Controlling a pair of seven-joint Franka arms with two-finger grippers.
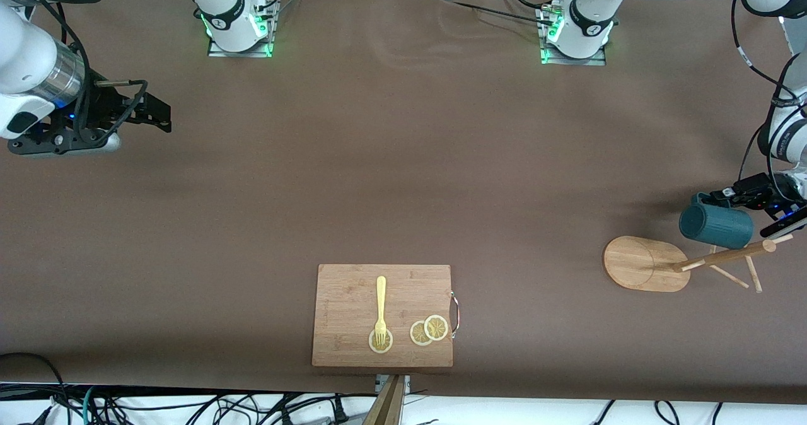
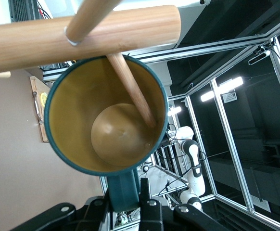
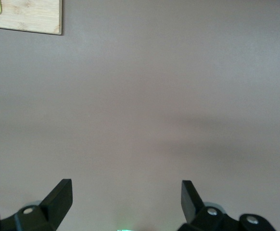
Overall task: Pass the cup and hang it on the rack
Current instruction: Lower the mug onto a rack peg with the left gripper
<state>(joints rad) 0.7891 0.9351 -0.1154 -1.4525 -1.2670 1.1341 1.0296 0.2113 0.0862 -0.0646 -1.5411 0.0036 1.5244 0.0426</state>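
Observation:
The dark teal cup hangs on its side over the rack at the left arm's end of the table. My left gripper is shut on the cup's handle. In the left wrist view the cup shows its yellowish inside. A thin peg of the rack's post reaches into its mouth. My left gripper pinches the handle from both sides. My right gripper waits open over the right arm's end of the table. Its fingers stand wide in the right wrist view, right gripper, with nothing between them.
A rectangular wooden cutting board lies near the table's front edge, with a yellow fork and lemon slices on it. Its corner shows in the right wrist view, cutting board. Brown tabletop stretches between the arms.

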